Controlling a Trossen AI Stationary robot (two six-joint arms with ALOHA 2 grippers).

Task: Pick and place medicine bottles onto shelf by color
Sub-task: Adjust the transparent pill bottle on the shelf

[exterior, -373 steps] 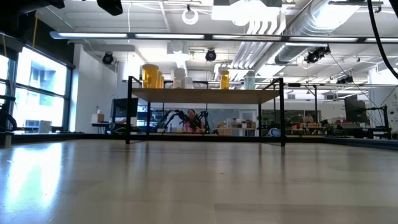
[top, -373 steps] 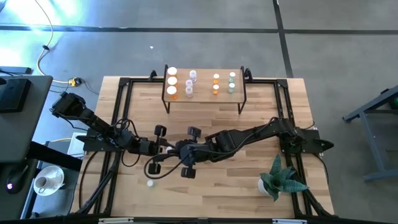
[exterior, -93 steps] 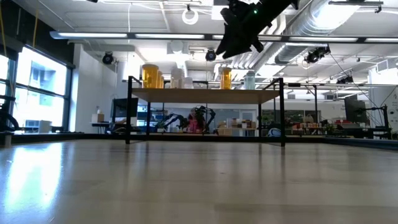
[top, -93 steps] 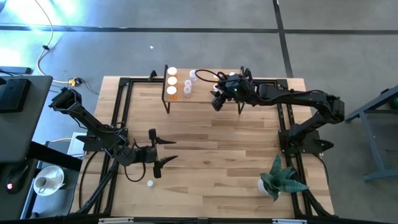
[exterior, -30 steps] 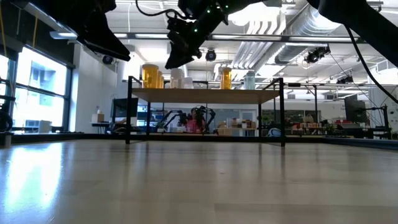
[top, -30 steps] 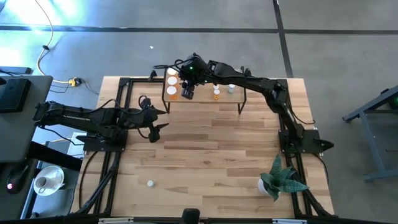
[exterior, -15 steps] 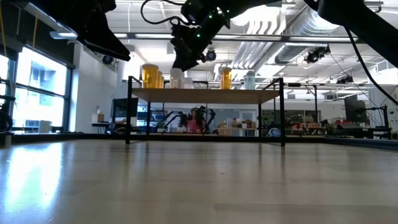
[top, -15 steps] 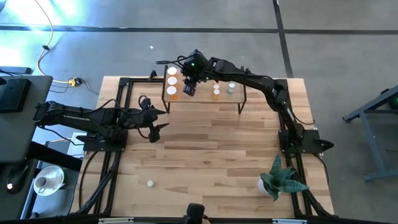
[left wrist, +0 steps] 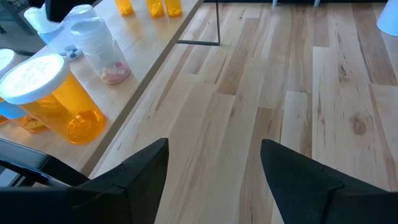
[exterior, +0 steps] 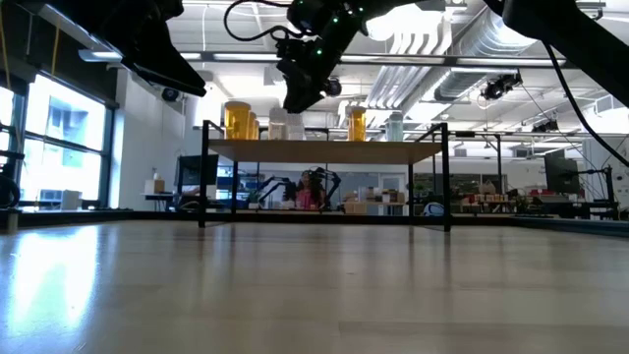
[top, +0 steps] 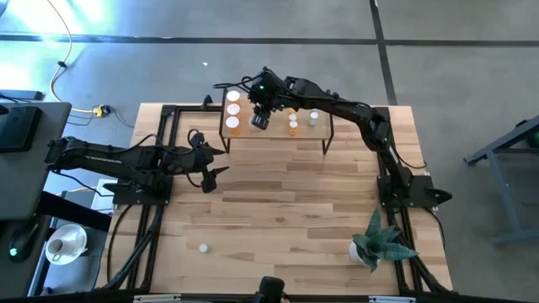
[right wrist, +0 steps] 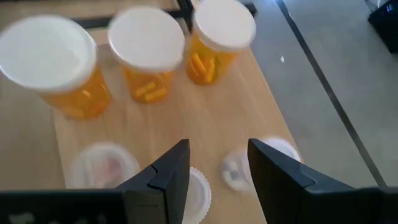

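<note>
The shelf (top: 282, 133) stands at the table's far edge. Three large orange medicine bottles (right wrist: 146, 53) with white caps stand in a row at its left end. Clear bottles (left wrist: 99, 53) stand beside them, with small orange bottles (top: 292, 126) and a pale green one (top: 313, 118) farther right. My right gripper (right wrist: 219, 149) hovers open above the clear bottles, slanting down, with nothing between its fingers. My left gripper (left wrist: 214, 146) hangs open over the table left of the shelf (top: 221, 162), holding nothing.
A small white-capped item (top: 203, 247) lies alone on the table near the front left. A green spiky plant (top: 381, 242) in a white pot stands at the front right. Black frame rails (top: 164, 168) run along the table's sides. Bare wood lies between the shelf and the near edge.
My right gripper has shifted a little toward the table's right above the shelf and has tipped further downward, its fingers opening wider. The bottles on the shelf stand as before.
</note>
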